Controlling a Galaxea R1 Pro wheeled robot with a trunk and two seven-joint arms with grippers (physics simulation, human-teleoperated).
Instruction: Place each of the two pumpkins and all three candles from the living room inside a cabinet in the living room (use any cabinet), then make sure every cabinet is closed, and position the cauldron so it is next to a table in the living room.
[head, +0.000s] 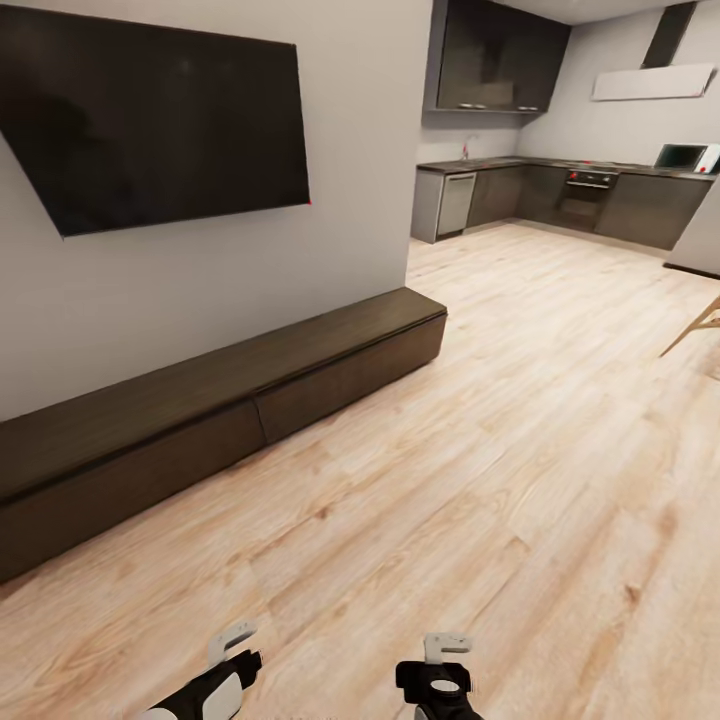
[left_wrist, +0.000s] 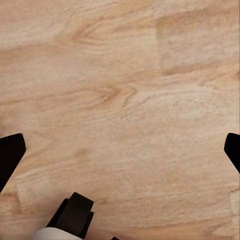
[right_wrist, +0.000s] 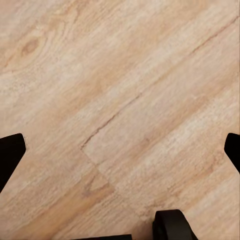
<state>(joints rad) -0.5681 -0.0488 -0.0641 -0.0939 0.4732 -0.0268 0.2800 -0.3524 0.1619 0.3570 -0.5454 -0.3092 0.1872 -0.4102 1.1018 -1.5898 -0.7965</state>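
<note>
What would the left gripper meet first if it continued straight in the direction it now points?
Most likely the wood plank floor: the left gripper points down at bare planks, its fingers wide apart with nothing between them.

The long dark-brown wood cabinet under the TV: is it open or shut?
Shut: the long dark-brown wood cabinet's flat fronts sit flush, no pale inside showing.

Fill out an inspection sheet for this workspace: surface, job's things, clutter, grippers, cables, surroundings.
Surface: light wood plank floor, bare where visible.
Job's things: long low dark-brown cabinet against the wall, its drawer fronts flush and closed.
Clutter: nothing seen.
Grippers: left gripper and right gripper low over the floor, jaws spread wide and holding nothing.
Cables: nothing seen.
Surroundings: black wall-mounted television above the cabinet; dark kitchen units with an oven beyond; a pale wooden furniture leg at the view's right edge.
</note>
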